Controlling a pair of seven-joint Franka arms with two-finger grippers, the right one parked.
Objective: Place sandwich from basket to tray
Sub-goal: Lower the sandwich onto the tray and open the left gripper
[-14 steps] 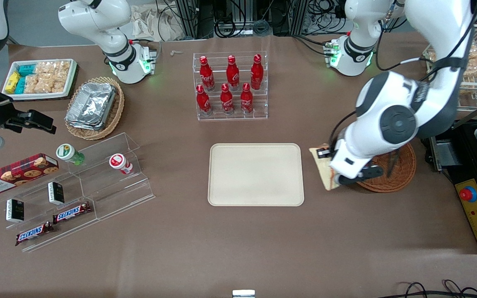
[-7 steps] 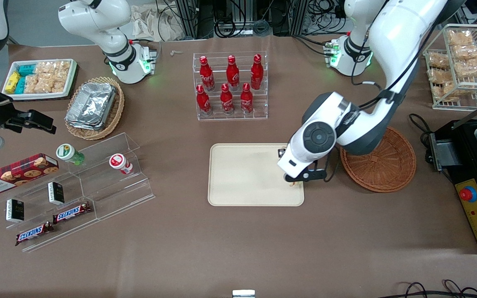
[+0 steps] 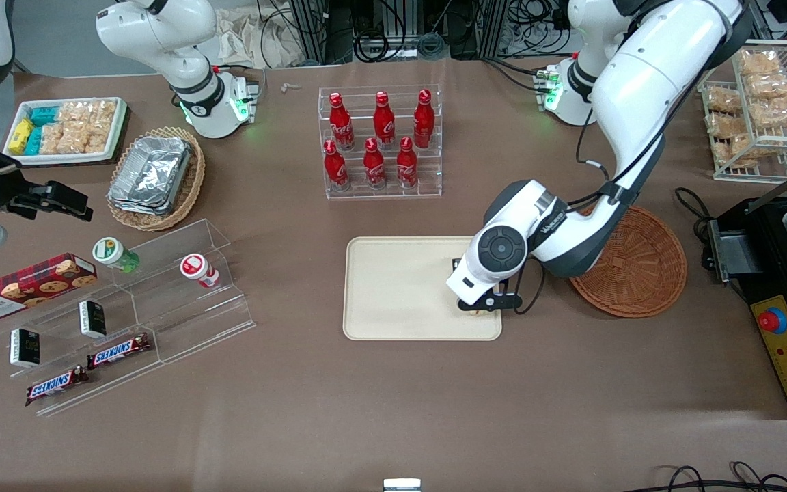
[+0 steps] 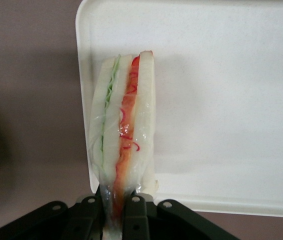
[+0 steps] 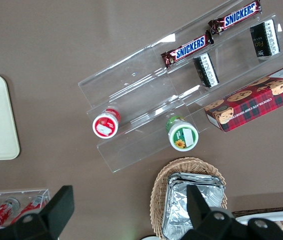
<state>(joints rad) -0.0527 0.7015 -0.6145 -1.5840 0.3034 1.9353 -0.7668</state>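
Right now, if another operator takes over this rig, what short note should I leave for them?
Pincer: shut on the sandwich, held on edge low over the tray, at the tray's end nearest the basket.
Sandwich: in its clear wrap, over the tray near a corner; I cannot tell if it touches the tray yet.
Basket: nothing in it, beside the tray toward the working arm's end.
Done: sandwich picked out and carried over the tray.
Left: set it down, open the pincer, lift the arm away.

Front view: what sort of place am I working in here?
Likely a lab mock-up of a snack shop: cola bottles in a display rack, Snickers bars on acrylic steps. The gripper holds the sandwich over the tray.
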